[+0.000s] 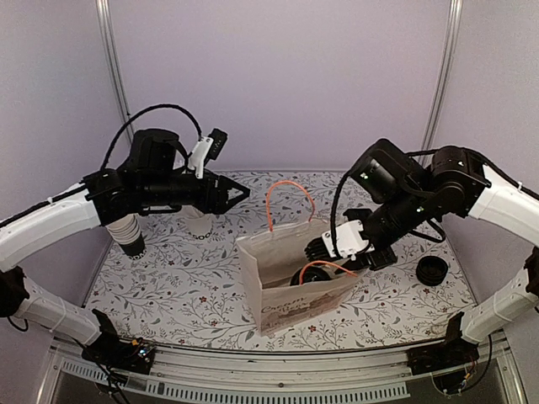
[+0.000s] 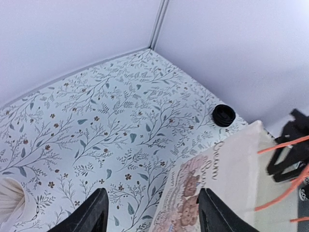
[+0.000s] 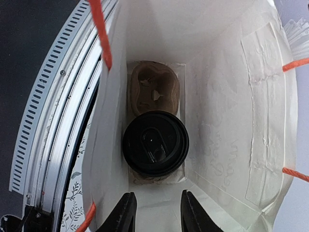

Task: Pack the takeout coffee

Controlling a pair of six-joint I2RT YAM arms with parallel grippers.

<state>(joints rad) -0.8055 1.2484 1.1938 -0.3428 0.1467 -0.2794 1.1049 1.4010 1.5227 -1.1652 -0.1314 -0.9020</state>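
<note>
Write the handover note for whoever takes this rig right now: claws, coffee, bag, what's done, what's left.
Left claw: open, empty, over the table beside the paper bag.
Right claw: above the bag's mouth, fingers apart, nothing between them.
Takeout coffee: upright at the bottom of the bag, lid on, on a brown pulp carrier.
Done: the coffee is in the bag.
Left: probably only lifting the right arm clear without snagging the orange handles.
</note>
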